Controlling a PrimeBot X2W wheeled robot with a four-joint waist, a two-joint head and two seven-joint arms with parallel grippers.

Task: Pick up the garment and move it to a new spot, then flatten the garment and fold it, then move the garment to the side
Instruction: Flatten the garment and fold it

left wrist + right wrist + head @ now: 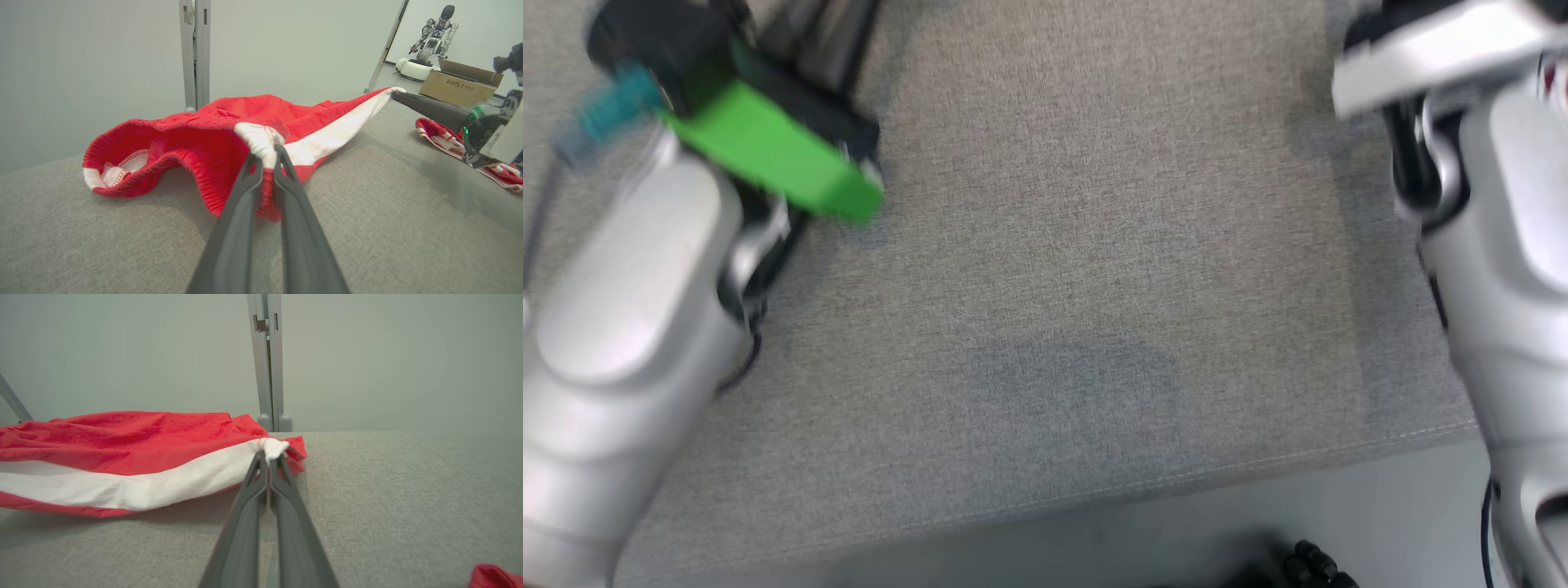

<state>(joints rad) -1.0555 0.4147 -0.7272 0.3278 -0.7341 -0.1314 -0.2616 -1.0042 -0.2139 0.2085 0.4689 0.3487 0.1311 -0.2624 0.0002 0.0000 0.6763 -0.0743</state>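
Left claw (267, 154), right claw (269, 455) on opposite garment (212, 126) corners.

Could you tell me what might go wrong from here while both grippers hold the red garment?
The right gripper pinches just the white corner of the garment; a hard pull could free it. The waistband beside the left gripper sags bunched, so creases may get folded in.
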